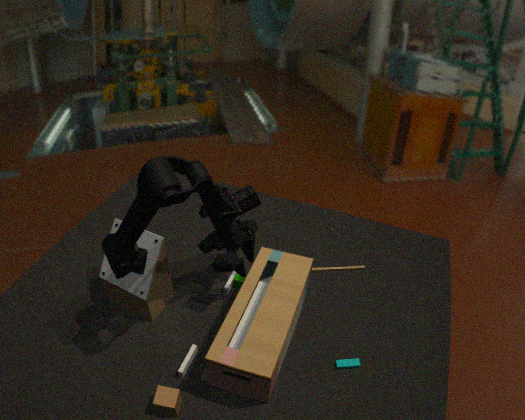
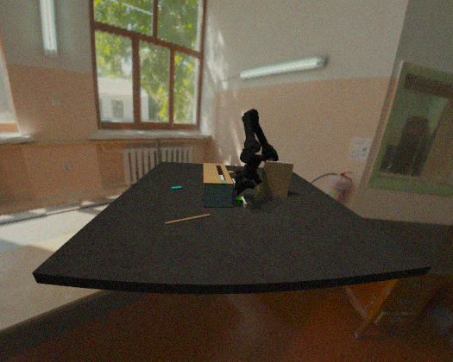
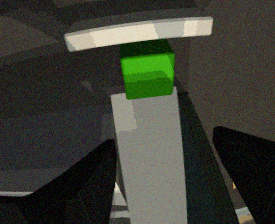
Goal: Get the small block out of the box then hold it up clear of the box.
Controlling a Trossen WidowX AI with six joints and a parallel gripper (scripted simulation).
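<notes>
The green block (image 1: 239,279) (image 2: 239,201) (image 3: 148,75) is outside the box (image 1: 283,300) (image 2: 217,196), low beside the long side near its teal-marked end. In the wrist view it lies between the end of a grey slide (image 3: 153,165) and a white bar (image 3: 138,34) (image 1: 229,282). My gripper (image 1: 238,262) (image 3: 165,140) is open and empty, low beside the box. In the wrist view its fingers stand either side of the slide, and the block shows ahead, beyond the fingertips. Any contact of the fingers with box or slide cannot be told.
A second white bar (image 1: 187,360) and a wooden block (image 1: 167,398) lie near the box's pink-marked end. A thin stick (image 1: 338,268) (image 2: 187,219) and a turquoise piece (image 1: 348,363) (image 2: 176,187) lie on the box's far side from the arm.
</notes>
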